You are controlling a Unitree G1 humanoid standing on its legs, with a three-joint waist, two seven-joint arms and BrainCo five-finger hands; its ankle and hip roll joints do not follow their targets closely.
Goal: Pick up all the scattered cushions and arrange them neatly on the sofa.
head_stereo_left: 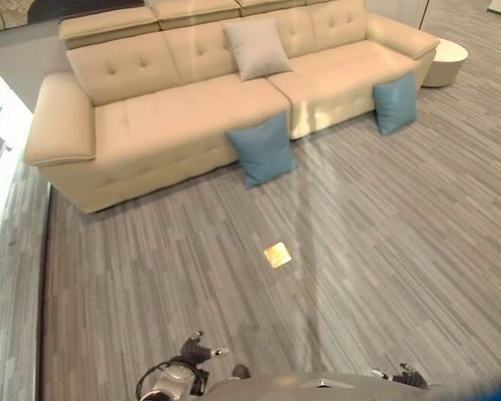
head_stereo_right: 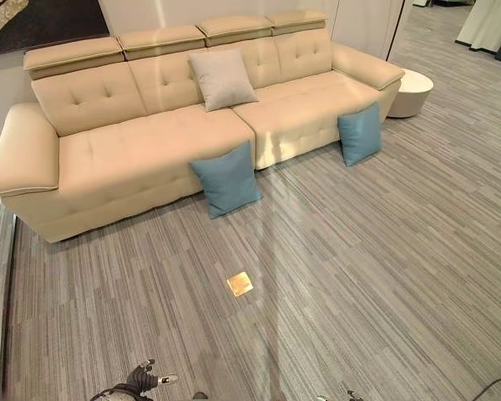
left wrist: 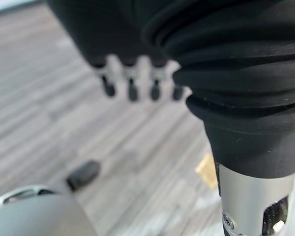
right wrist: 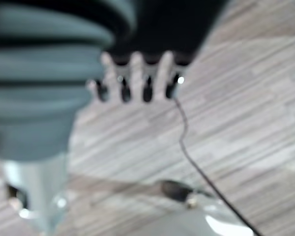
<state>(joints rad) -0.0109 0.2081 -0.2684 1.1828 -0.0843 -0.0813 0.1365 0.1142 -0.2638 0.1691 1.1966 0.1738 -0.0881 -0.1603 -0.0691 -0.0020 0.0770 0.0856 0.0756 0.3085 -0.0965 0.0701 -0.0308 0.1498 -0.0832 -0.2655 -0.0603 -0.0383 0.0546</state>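
Grey plank floor [head_stereo_left: 384, 251]: two soft, light blue cushions [head_stereo_left: 263, 150] lean against the sofa [head_stereo_left: 175, 109] at frame centre; pinch a top corner, since your left hand [left wrist: 137, 81] and right hand [right wrist: 137, 78] hang relaxed and empty.

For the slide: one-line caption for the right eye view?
Two blue cushions lean against the beige sofa front; a grey cushion sits on it.

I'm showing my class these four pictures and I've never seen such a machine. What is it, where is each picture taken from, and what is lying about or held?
It is a two-legged humanoid robot. Two pictures come from cameras in its head, looking down at the room. Two come from cameras on its wrists, each looking along its own hand at the striped floor. A cream sofa carries one beige cushion. Two blue cushions stand on the floor leaning against the sofa's front: a nearer one and a farther one. The left hand and right hand hang open, holding nothing.
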